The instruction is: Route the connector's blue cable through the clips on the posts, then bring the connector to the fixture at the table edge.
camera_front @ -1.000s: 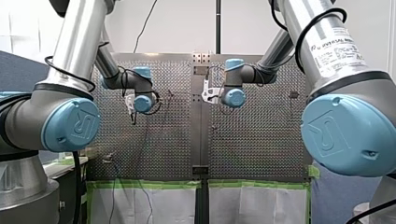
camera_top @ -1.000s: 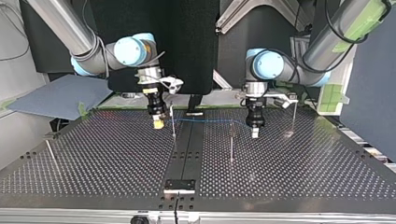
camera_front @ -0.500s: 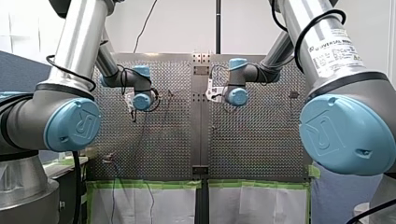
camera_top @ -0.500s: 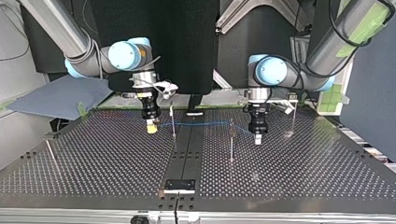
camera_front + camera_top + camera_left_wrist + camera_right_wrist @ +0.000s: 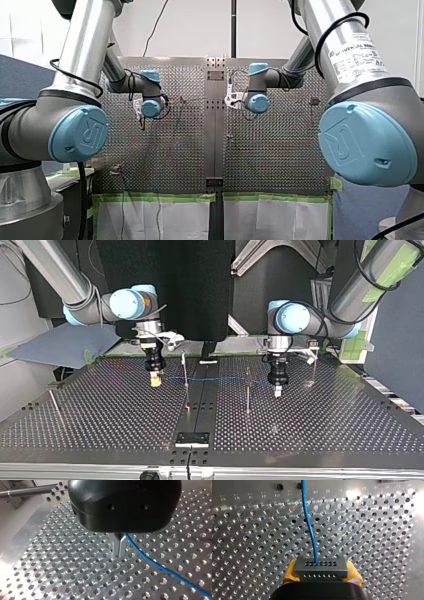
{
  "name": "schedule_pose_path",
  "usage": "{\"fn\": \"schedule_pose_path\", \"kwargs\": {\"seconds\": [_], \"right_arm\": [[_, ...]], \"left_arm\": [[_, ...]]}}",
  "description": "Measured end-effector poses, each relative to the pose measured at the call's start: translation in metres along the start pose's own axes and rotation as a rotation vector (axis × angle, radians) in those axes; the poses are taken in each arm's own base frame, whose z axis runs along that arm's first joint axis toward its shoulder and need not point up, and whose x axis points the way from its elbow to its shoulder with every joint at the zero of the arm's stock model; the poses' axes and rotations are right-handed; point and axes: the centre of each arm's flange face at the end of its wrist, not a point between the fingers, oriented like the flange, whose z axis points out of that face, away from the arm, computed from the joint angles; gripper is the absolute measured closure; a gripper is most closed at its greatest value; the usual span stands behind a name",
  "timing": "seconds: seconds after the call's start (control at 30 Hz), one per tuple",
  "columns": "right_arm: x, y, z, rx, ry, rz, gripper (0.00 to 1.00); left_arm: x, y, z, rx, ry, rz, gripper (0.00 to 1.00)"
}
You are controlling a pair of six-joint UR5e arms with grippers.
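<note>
Two grips hold near the perforated metal surface's (image 5: 100, 410) arm-side edge: my right hand (image 5: 320, 573) clamps the grey rectangular connector (image 5: 320, 566), my left hand (image 5: 119, 553) pinches its thin blue cable (image 5: 160, 567), strung past slim metal posts (image 5: 185, 371), clipping unclear; the black edge fixture (image 5: 192, 439) is not yet reached.

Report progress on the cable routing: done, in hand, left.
Done: my right gripper holds the connector in shut jaws, and my left gripper pinches the blue cable. In hand: the cable is stretched between them past a first post and a second post; whether it is clipped in cannot be seen. Left: carrying the connector to the fixture.
</note>
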Motion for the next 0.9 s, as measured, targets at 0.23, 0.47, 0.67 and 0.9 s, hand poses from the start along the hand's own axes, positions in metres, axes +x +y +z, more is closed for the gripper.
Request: {"fn": "schedule_pose_path", "kwargs": {"seconds": [0.23,0.47,0.67,0.9], "right_arm": [[-0.001,0.002,0.000,-0.002,-0.002,0.000,1.00],[-0.002,0.002,0.000,0.001,-0.006,-0.001,1.00],[-0.002,0.003,0.000,0.000,-0.008,-0.001,1.00],[-0.003,0.003,0.000,0.000,-0.013,-0.001,1.00]], "left_arm": [[0.002,0.000,-0.003,-0.007,0.018,0.007,0.85],[0.009,0.008,-0.011,-0.065,0.057,0.011,0.73],[0.010,0.009,-0.012,-0.057,0.059,-0.019,0.31],[0.011,0.006,-0.011,-0.004,0.066,-0.081,0.00]]}}
